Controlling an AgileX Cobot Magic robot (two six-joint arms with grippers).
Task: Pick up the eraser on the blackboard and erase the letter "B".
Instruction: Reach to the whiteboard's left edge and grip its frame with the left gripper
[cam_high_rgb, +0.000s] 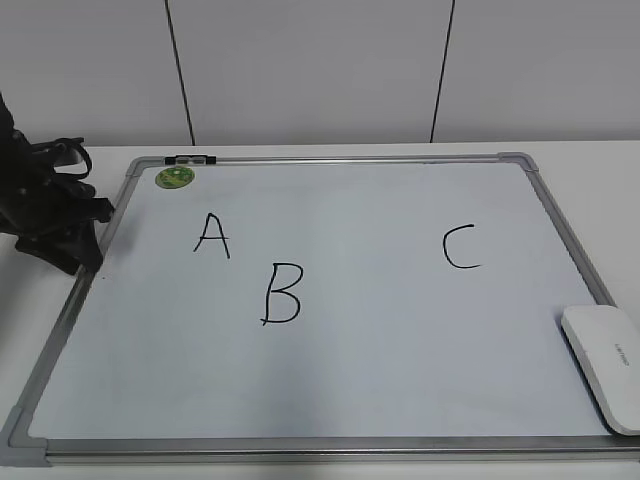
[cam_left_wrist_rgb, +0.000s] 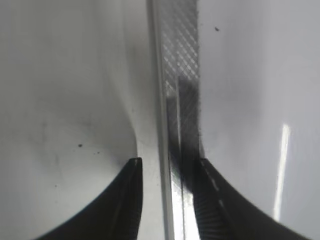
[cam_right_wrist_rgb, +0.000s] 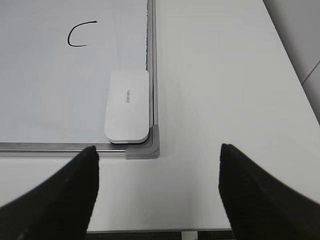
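Observation:
The white eraser (cam_high_rgb: 603, 365) lies flat in the near right corner of the blackboard (cam_high_rgb: 380, 350), a white board with a silver frame. It also shows in the right wrist view (cam_right_wrist_rgb: 127, 106), against the frame. The black letter "B" (cam_high_rgb: 282, 293) is left of the board's middle. My left gripper (cam_high_rgb: 85, 245) is at the board's left edge; in the left wrist view (cam_left_wrist_rgb: 167, 162) its jaws are apart and straddle the metal frame (cam_left_wrist_rgb: 180, 60). My right gripper (cam_right_wrist_rgb: 158, 147) is wide open and empty over the table, just off the board's corner, and out of the exterior view.
A black "A" (cam_high_rgb: 211, 236) is up and left of the B, and a black "C" (cam_high_rgb: 461, 247) is at the right, also in the right wrist view (cam_right_wrist_rgb: 80, 35). A round green magnet (cam_high_rgb: 173, 177) and a marker (cam_high_rgb: 190, 159) are at the far left corner. The white table (cam_right_wrist_rgb: 225, 100) lies right of the board.

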